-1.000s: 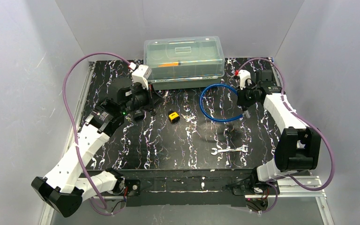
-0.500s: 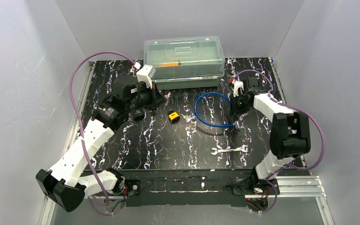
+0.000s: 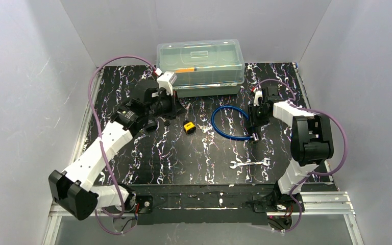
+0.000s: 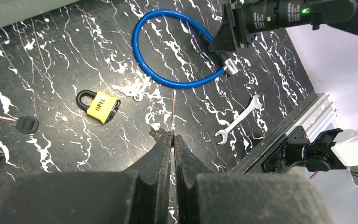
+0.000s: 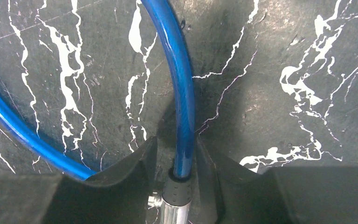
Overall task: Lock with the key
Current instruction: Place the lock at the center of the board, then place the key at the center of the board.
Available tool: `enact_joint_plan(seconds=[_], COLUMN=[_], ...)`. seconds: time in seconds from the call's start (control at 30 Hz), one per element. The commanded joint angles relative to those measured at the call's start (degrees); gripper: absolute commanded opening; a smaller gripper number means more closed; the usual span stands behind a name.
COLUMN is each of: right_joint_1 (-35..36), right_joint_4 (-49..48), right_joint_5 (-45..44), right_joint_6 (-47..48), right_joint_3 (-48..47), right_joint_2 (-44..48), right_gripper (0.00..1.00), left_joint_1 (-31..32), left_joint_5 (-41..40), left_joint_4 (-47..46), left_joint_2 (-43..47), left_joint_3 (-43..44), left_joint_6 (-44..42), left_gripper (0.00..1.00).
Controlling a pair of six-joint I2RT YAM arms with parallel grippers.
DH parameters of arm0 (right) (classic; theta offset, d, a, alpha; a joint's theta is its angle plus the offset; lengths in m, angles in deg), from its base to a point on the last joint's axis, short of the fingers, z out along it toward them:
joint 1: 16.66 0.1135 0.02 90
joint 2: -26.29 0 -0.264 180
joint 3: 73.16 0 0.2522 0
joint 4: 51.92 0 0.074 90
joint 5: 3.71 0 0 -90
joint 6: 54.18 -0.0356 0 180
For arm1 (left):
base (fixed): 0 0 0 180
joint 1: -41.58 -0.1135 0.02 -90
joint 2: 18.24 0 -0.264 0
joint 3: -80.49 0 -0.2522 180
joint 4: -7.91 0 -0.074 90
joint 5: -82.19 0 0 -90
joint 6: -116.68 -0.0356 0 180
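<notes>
My left gripper (image 4: 173, 134) is shut on a thin silvery key (image 4: 173, 109), seen edge-on and sticking out past the fingertips above the mat. In the top view this gripper (image 3: 177, 108) hovers left of the yellow padlock (image 3: 188, 127), which also shows in the left wrist view (image 4: 99, 103). A small silvery key bunch (image 3: 202, 127) lies just right of the padlock. My right gripper (image 5: 176, 161) is opening around the end of the blue cable lock (image 5: 179, 88), by its black collar and silver barrel (image 5: 176, 205). The cable loop (image 3: 213, 121) lies at mid-table.
A clear lidded box (image 3: 200, 69) stands at the back. A silver open-ended wrench (image 3: 250, 164) lies near the front right. A black-headed key (image 4: 23, 124) and a small black block (image 3: 150, 126) lie under the left arm. Grey walls enclose the mat.
My right gripper has lowered the end of the blue cable lock to the table. My left gripper has moved down and slightly right, nearer the padlock.
</notes>
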Motion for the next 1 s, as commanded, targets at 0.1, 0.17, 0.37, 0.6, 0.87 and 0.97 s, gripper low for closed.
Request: enact_joint_plan(seconds=[0.1, 0.17, 0.37, 0.6, 0.87, 0.97], right_joint_1=[-1.2, -2.2, -8.5, -22.2, -29.2, -29.2], right_joint_4=[0.7, 1.6, 3.8, 1.4, -3.9, -5.5], right_joint_5=[2.0, 3.3, 10.1, 18.7, 26.7, 26.9], right_joint_6=[-2.2, -2.2, -2.2, -8.6, -16.9, -18.1], right_joint_3=[-2.5, -2.7, -3.7, -2.3, 1.6, 2.4], right_joint_2=[1.6, 3.2, 10.0, 16.2, 16.3, 16.6], right_gripper=[0.63, 0.68, 0.98, 0.98, 0.98, 0.98], left_joint_1=[3.4, 5.3, 11.6, 17.7, 21.6, 21.6], left_joint_5=[1.0, 0.2, -2.0, -0.8, -3.0, -5.1], left_joint_4=[-1.8, -2.5, -1.3, -1.2, -4.2, -6.1], left_joint_2=[-5.9, -8.1, -18.6, -33.2, -46.2, -49.1], left_joint_3=[2.9, 4.6, 15.9, 28.9, 36.1, 35.6], left_joint_6=[-2.3, -4.5, -12.7, -16.6, -19.4, -19.4], left_gripper=[0.00, 0.00, 0.00, 0.00, 0.00, 0.00])
